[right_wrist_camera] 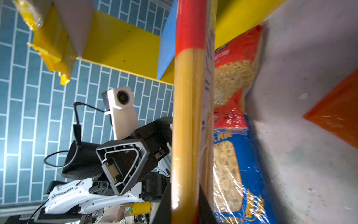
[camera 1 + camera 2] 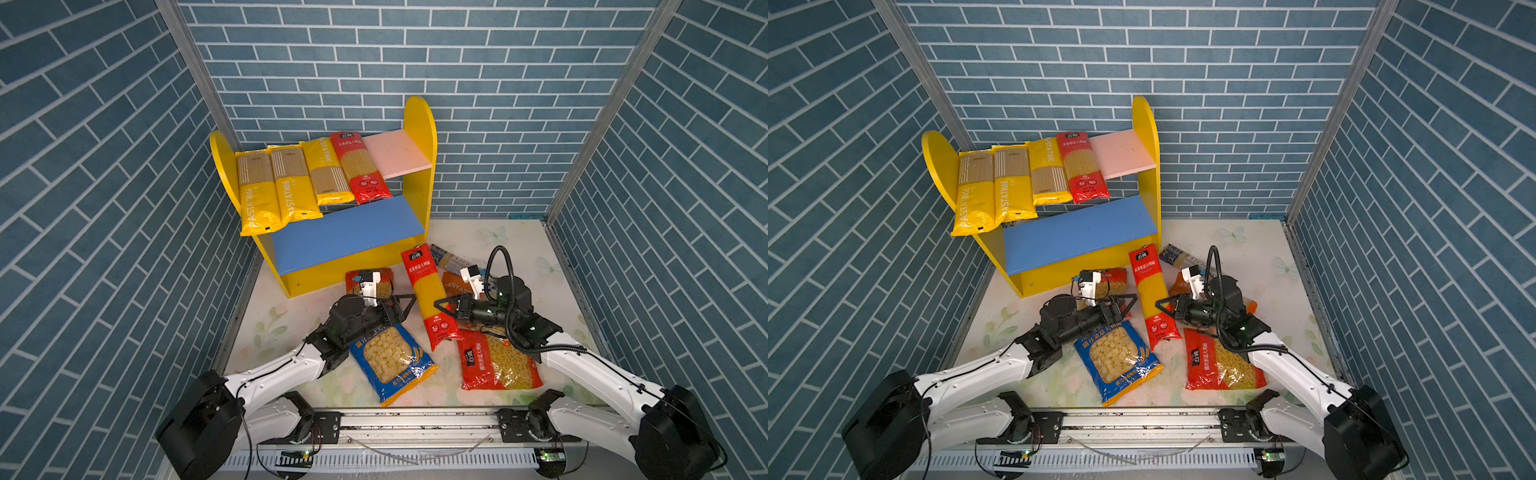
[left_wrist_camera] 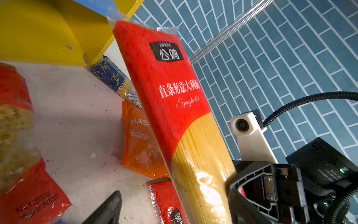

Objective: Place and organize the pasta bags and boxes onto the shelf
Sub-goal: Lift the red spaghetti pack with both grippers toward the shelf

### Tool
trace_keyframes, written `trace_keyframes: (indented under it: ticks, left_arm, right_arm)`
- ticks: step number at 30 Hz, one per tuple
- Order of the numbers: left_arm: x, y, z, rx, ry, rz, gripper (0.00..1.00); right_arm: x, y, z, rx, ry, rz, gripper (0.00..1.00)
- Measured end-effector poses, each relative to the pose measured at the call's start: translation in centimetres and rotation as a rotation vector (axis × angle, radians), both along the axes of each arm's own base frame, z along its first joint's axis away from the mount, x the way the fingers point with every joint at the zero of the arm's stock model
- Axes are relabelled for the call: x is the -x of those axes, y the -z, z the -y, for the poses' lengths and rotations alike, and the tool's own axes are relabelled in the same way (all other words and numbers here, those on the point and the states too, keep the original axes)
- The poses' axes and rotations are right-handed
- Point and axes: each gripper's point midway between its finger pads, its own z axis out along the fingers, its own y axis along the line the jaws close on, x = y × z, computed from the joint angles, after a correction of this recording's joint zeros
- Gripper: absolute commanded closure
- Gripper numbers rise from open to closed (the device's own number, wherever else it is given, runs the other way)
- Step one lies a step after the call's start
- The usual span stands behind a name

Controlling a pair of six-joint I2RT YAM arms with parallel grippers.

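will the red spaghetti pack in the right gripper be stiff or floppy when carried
Probably stiff: the red spaghetti pack juts out straight with the right gripper pinching it near mid-length. Its glossy film shows glare, so it may slip or pivot. The thin strands would likely snap if bent.

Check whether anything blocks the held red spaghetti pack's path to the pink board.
Nothing visible does. The right gripper holds the red spaghetti pack aloft, and only open air lies between it and the bare right end of the pink upper board.
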Motion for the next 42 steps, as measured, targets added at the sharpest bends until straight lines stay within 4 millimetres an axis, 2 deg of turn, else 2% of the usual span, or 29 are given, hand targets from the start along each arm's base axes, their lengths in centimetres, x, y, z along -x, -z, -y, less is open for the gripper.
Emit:
trace_keyframes:
  ticks: [4, 7, 11, 15, 18, 20, 21, 24, 27, 34, 36, 38, 40, 42]
  left_arm:
    - [0.3, -2.1, -0.2, 0.067, 0.0, 0.039, 0.14]
    - [0.3, -2.8, -0.3, 0.106, 0.0, 0.046, 0.19]
    - [0.1, -3.6, -0.4, 0.141, 0.0, 0.057, 0.27]
    - [0.1, -5.0, -0.5, 0.184, 0.008, 0.085, 0.41]
    - [0.1, -5.5, -0.4, 0.2, 0.018, 0.09, 0.56]
    - [0.0, -5.8, -0.4, 0.215, 0.017, 0.085, 0.6]
    - [0.0, -5.9, -0.4, 0.221, 0.016, 0.084, 0.59]
    - [-0.4, -6.1, -0.3, 0.227, 0.011, 0.08, 0.35]
    - [-0.5, -5.9, 0.2, 0.222, 0.028, 0.074, 0.32]
    - [-0.8, -6.3, 1.0, 0.248, 0.055, 0.065, 0.63]
    - [-0.9, -6.9, 1.0, 0.268, 0.053, 0.06, 0.72]
    - [-1.0, -7.6, 1.0, 0.281, 0.051, 0.068, 0.77]
    - [-1.1, -7.5, 0.8, 0.271, 0.039, 0.077, 0.85]
    - [-1.5, -7.1, 0.6, 0.254, 0.016, 0.071, 0.89]
  right_arm:
    - [2.0, -1.3, -1.8, -0.045, -0.076, 0.036, 1.0]
    - [3.2, -2.1, -2.6, -0.078, -0.123, 0.041, 1.0]
    - [3.5, -3.6, -3.0, -0.138, -0.144, 0.041, 1.0]
    - [3.5, -4.5, -3.2, -0.185, -0.147, 0.027, 1.0]
    - [3.6, -4.6, -3.2, -0.204, -0.148, 0.013, 1.0]
    - [3.5, -4.4, -3.3, -0.208, -0.145, 0.013, 1.0]
    - [3.3, -4.3, -3.3, -0.21, -0.143, 0.017, 1.0]
    - [3.1, -4.6, -3.5, -0.24, -0.139, 0.017, 1.0]
    - [3.0, -5.0, -3.7, -0.272, -0.142, -0.003, 1.0]
    - [2.8, -4.7, -3.8, -0.293, -0.136, -0.034, 1.0]
    - [2.7, -4.6, -3.7, -0.295, -0.126, -0.015, 0.84]
    - [2.5, -4.4, -3.5, -0.294, -0.11, 0.012, 0.63]
    - [2.2, -4.4, -3.3, -0.308, -0.085, 0.02, 0.51]
    - [2.1, -4.1, -2.9, -0.321, -0.052, 0.03, 0.45]
